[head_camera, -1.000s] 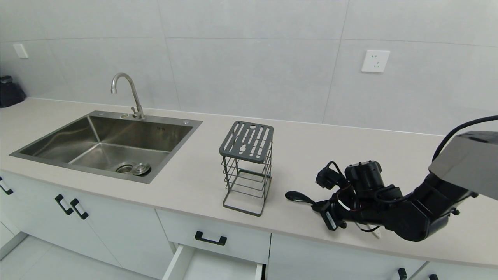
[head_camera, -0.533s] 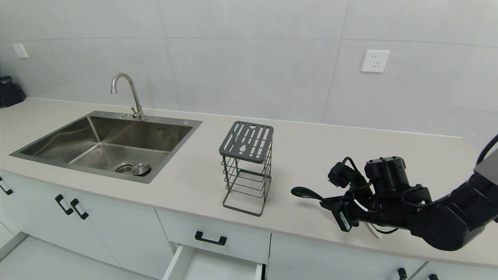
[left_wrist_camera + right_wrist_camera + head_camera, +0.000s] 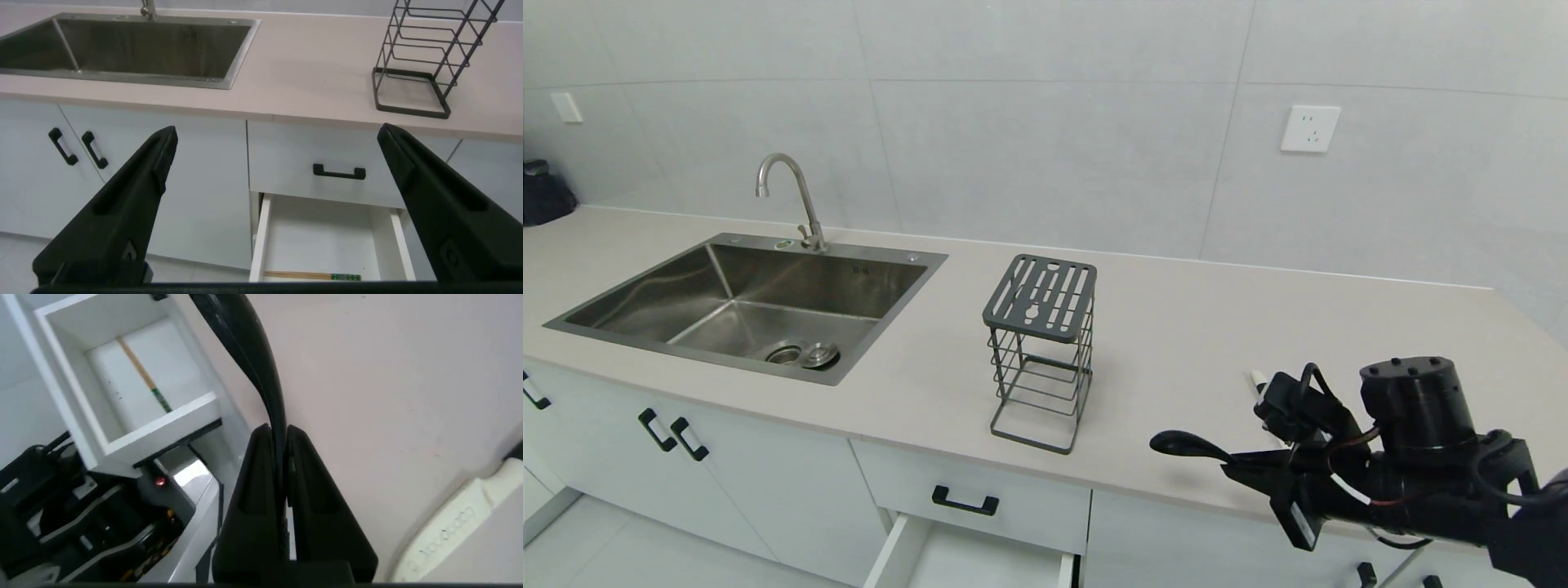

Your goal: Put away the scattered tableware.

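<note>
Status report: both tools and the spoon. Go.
Left tool open, low before the open drawer. Right tool shut on black spoon, over the counter's front edge. White utensil lies on counter close by.

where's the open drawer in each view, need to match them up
Head view: the open drawer is at the bottom edge, under the counter and below the wire rack.
Left wrist view: the open drawer lies between the left gripper's open jaws, beneath the handled drawer front.
Right wrist view: the open drawer lies past the counter's edge, beyond the spoon clamped in the right gripper.
Shared landmark: the counter's front edge.
</note>
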`<state>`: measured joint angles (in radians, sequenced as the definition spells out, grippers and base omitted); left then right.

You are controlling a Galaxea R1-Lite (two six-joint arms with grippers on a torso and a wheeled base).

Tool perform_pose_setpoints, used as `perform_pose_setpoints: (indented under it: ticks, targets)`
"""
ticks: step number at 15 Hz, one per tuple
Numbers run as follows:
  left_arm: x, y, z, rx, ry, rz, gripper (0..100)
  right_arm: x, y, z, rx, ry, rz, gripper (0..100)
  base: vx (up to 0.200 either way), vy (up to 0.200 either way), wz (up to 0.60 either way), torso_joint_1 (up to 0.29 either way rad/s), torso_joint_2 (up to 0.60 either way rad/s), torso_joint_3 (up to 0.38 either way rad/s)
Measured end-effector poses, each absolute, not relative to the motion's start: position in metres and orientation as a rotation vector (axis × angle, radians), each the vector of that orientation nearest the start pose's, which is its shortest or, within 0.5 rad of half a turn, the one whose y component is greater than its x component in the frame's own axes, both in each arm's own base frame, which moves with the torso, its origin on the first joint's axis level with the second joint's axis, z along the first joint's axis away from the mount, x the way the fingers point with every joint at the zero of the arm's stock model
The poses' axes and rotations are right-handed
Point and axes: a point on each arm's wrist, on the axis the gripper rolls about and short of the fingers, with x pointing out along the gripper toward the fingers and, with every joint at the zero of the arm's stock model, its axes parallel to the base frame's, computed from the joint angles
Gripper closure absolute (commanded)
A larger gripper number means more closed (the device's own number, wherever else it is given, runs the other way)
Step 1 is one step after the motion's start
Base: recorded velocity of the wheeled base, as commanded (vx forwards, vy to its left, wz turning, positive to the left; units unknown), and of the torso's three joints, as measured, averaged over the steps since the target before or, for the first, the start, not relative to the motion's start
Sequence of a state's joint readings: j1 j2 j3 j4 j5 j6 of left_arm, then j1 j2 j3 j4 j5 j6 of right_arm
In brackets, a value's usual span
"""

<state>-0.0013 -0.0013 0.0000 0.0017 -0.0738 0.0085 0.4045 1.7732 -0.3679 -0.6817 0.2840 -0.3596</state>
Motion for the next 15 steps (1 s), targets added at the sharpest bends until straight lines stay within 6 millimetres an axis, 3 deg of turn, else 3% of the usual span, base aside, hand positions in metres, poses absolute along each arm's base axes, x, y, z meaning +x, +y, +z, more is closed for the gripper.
perform_pose_setpoints:
  ticks: [4,6,11,15]
  targets:
    - [-0.023,-0.002,0.075,0.009,0.000,-0.075,0,0.182,0.143,0.072,-0.357,0.606,0.965,100,0.000,0.000,0.00,0.000,0.00,0.000]
    - [-0.023,-0.002,0.075,0.009,0.000,-0.075,0,0.172,0.155,0.073,-0.360,0.603,1.019,100,0.000,0.000,0.00,0.000,0.00,0.000]
    - [-0.023,-0.002,0.075,0.009,0.000,-0.075,0,0.169,0.169,0.082,-0.361,0.547,1.066,100,0.000,0.000,0.00,0.000,0.00,0.000]
    - [-0.023,-0.002,0.075,0.009,0.000,-0.075,0,0.179,0.204,0.093,-0.326,0.470,1.120,100,0.000,0.000,0.00,0.000,0.00,0.000]
